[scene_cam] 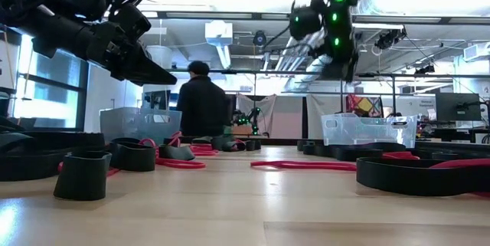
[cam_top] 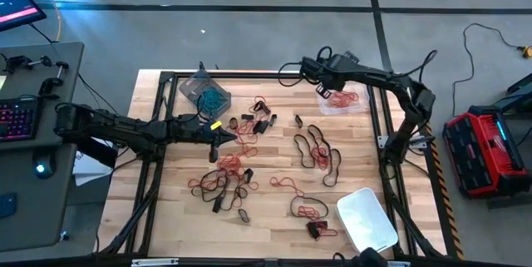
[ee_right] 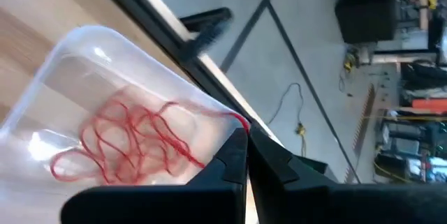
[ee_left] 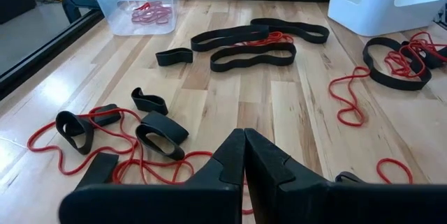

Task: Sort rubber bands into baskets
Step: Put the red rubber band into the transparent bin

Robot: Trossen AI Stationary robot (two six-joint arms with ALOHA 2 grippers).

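Mid-sort on the wooden table (cam_top: 274, 217): red, black bands (cam_top: 316, 146) scattered between three baskets, teal ones in the grey tub (cam_top: 202, 92), red in the clear tub (cam_top: 342, 99). Right gripper (ee_right: 246, 140) above that tub, fingers pressed together, seemingly trailing a red strand. Left gripper (cam_top: 223, 136) shut, empty, over the pile. Next: open, descend, pinch one band.

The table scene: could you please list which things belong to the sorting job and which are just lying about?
Job:
- red rubber bands
- black bands
- tub holding teal bands
- clear tub holding red bands
- white tub

Lying about:
- keyboard
- red case
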